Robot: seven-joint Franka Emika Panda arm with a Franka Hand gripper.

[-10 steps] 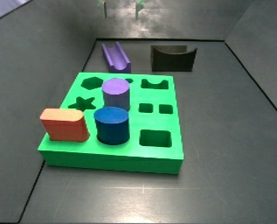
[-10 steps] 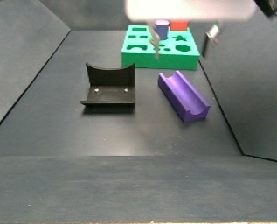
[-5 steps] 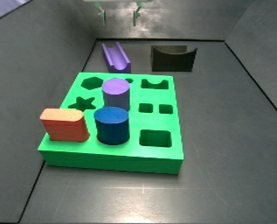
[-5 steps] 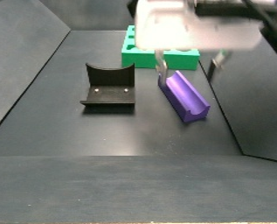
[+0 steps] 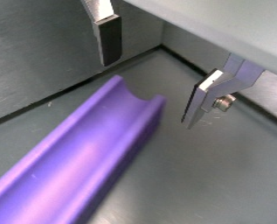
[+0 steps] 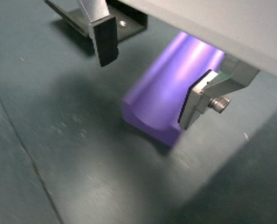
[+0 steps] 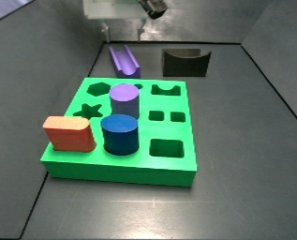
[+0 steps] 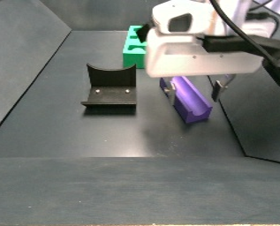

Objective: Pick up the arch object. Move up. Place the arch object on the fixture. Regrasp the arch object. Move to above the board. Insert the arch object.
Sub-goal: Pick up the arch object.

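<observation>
The arch object point(image 5: 82, 157) is lying flat on the dark floor, beside the fixture point(image 8: 109, 86) and apart from it, with the board point(image 7: 126, 131) further along the floor; it is not yet being held. The gripper point(image 5: 150, 74) is being shown in both wrist views spread wide, straddling one end of the bar, one pad point(image 6: 104, 39) standing clear on one flank and the other finger point(image 6: 203, 98) close beside the opposite flank; nothing is being gripped between them. In a side view the gripper body point(image 8: 201, 53) is hanging directly over the bar.

The pick-up appears to be the step in hand; it is best done by keeping the jaws square across the bar's width, so that both pads are meeting the long flat flanks together; a skewed closure would likely be turning the bar on the floor. The descent should be carried low enough for the pads to be bearing on the flanks rather than on the thin rims of the groove; a grasp nearer the middle of the length would be resisting tipping better, since the present hold looks end-biased.

The long axis is lying horizontal, running from near the board away toward the open floor; the groove is facing upward in a wrist view.
</observation>
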